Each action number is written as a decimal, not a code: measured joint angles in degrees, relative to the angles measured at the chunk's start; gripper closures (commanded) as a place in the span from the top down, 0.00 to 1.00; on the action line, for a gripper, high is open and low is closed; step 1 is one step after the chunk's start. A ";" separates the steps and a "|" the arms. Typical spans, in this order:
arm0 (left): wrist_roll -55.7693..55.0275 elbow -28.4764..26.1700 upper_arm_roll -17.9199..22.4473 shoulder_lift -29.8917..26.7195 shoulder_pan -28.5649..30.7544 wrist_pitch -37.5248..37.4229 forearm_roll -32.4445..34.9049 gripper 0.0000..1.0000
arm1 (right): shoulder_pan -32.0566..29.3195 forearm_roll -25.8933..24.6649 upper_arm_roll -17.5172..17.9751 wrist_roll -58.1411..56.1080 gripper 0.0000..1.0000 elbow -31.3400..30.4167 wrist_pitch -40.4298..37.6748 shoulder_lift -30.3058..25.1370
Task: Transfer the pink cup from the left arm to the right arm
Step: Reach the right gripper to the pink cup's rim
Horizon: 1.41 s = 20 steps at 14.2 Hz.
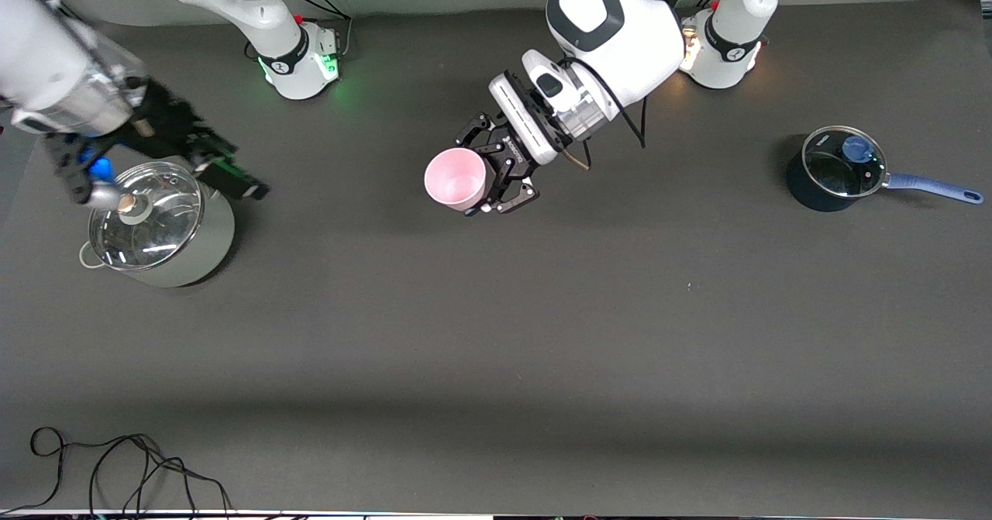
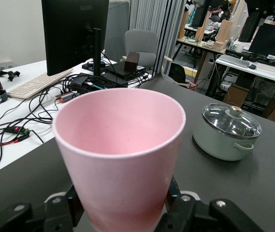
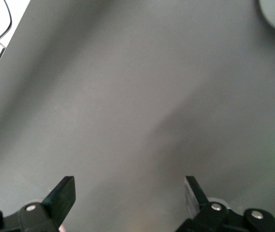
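The left hand (image 1: 496,175) held the pink cup (image 1: 456,179) clamped by its lower body, tipped so the mouth faced the front camera, raised over the tabletop (image 1: 496,334) at about twelve o'clock from its centre; the right hand (image 1: 225,171) hung with its fingers (image 3: 62,195) spread wide and empty over the lidded steel pot (image 1: 159,225), out at about nine o'clock from the cup and well apart from it. The handover looked not yet begun; the risk I judged was the right hand closing on the smooth tapered wall off-centre, or the left letting go early, so the cup slipped and fell; a low approach could also knock the pot's lid.
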 measured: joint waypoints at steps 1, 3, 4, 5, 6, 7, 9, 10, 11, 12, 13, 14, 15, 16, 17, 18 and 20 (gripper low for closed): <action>0.00 0.00 0.00 0.00 0.00 0.00 -0.01 0.31 | 1.50 0.01 0.03 2.56 1.00 1.53 0.17 1.28; 0.00 -0.01 0.00 0.00 0.00 0.00 -0.03 0.31 | 4.07 0.08 0.07 5.57 1.00 4.57 0.59 4.04; 0.00 0.00 0.00 0.00 0.01 0.00 -0.11 0.31 | 5.49 0.09 0.09 6.33 1.00 6.32 0.77 5.52; 0.00 0.00 0.00 0.00 0.00 0.00 -0.27 0.31 | 6.95 0.10 0.09 7.24 1.00 8.21 0.81 6.99; 0.00 0.00 0.00 0.00 0.01 0.00 -0.45 0.31 | 8.36 0.10 0.09 8.72 1.00 9.99 0.85 8.32; 0.00 0.00 0.00 0.00 0.01 0.00 -0.58 0.31 | 9.52 0.10 0.09 10.32 1.00 11.46 1.07 9.41; 0.00 0.00 0.01 0.00 0.02 0.00 -0.72 0.31 | 11.38 0.10 0.06 12.83 1.00 13.21 3.13 11.00; 0.00 0.00 0.01 0.00 0.03 0.00 -0.78 0.32 | 12.14 0.10 0.05 13.67 1.00 13.58 3.78 11.40; 0.00 0.00 0.01 0.00 0.05 0.00 -0.84 0.32 | 12.97 0.10 0.05 14.12 1.00 13.80 4.12 11.63; 0.00 0.00 0.01 0.00 0.07 0.00 -0.87 0.32 | 13.83 0.10 0.05 14.33 1.00 14.06 4.14 11.83; 0.00 0.00 0.01 0.00 0.07 0.00 -0.88 0.32 | 14.66 0.10 0.05 14.57 1.00 14.13 4.16 11.99; 0.00 0.00 0.01 0.00 0.07 0.00 -0.91 0.32 | 15.29 0.10 0.05 14.77 1.00 14.13 4.18 12.16; 0.00 0.01 0.01 0.00 0.07 0.00 -0.94 0.32 | 15.72 0.10 0.05 14.86 1.00 14.13 4.21 12.34; 0.00 0.00 0.01 0.00 0.07 0.00 -0.96 0.32 | 15.98 0.10 0.05 14.88 1.00 14.13 4.23 12.48; 0.00 0.00 0.01 0.00 0.07 0.00 -0.99 0.32 | 16.24 0.10 0.06 14.88 1.00 14.13 4.22 12.62; 0.00 0.01 0.01 0.00 0.08 0.00 -1.15 0.32 | 16.76 0.10 0.08 14.88 1.00 14.11 4.21 12.81; 0.00 0.01 0.01 0.00 0.09 0.00 -1.59 0.32 | 18.43 0.10 0.09 14.96 0.99 14.08 4.21 13.76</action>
